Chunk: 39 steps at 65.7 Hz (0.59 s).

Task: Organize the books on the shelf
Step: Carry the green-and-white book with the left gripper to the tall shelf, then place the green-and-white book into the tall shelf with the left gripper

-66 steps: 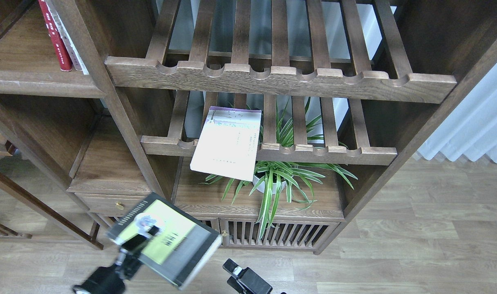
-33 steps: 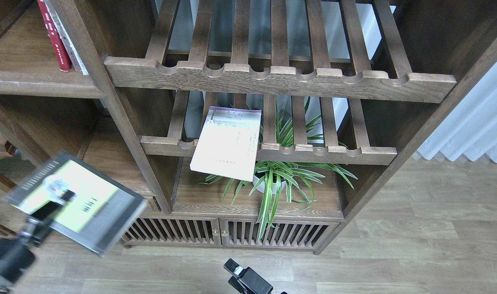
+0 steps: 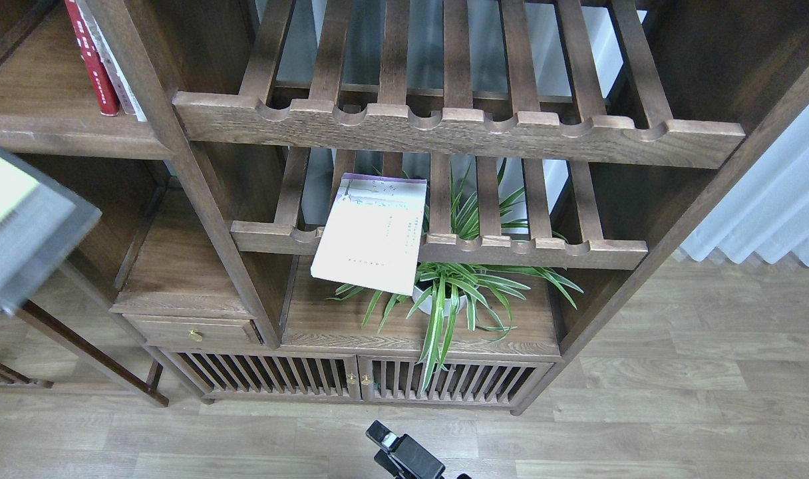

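1. Grey and yellow-green, the thick book [image 3: 25, 226] sits blurred at the far left edge of my head view, cut off by the frame, in front of the space below the flat shelf [image 3: 65, 133].
2. I cannot see my left gripper at all; whatever carries that book is out of view.
3. Up on the flat dark-brown shelf, the red book [image 3: 92, 60] stands upright against the cabinet post, with a pale spine just beside it on its right.
4. The thin lavender-white book [image 3: 372, 233] lies on the lower slatted rack [image 3: 531, 249], tilted, its near end overhanging the scalloped front rail.
5. Below and behind that book a spider plant [image 3: 458, 293] stands in a white pot on the cabinet top.
6. My right gripper [image 3: 386, 442] shows only as a dark tip at the bottom edge, over the wood floor; I cannot tell how far apart its fingers are, and nothing appears in it.
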{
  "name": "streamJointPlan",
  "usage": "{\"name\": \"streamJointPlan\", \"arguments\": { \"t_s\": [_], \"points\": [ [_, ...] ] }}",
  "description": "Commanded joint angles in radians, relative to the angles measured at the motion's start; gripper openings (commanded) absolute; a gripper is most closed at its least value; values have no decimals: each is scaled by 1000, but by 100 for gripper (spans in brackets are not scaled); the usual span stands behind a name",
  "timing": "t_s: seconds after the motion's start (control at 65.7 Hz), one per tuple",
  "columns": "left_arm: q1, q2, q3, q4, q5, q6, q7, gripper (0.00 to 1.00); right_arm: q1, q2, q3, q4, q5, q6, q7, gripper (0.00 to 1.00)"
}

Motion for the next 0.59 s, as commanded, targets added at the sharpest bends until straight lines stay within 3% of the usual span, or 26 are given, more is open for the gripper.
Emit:
{"name": "streamJointPlan", "arguments": {
  "t_s": [0.0,0.213,0.578],
  "points": [
    [-83,33,-2,40,28,0,28,3,0,0,0,0,0,0,0,99],
    [-291,35,-1,70,255,0,41,3,-3,0,0,3,0,0,0,99],
    [-545,18,18,125,519,0,61,3,-11,0,0,5,0,0,0,99]
  ]
}}
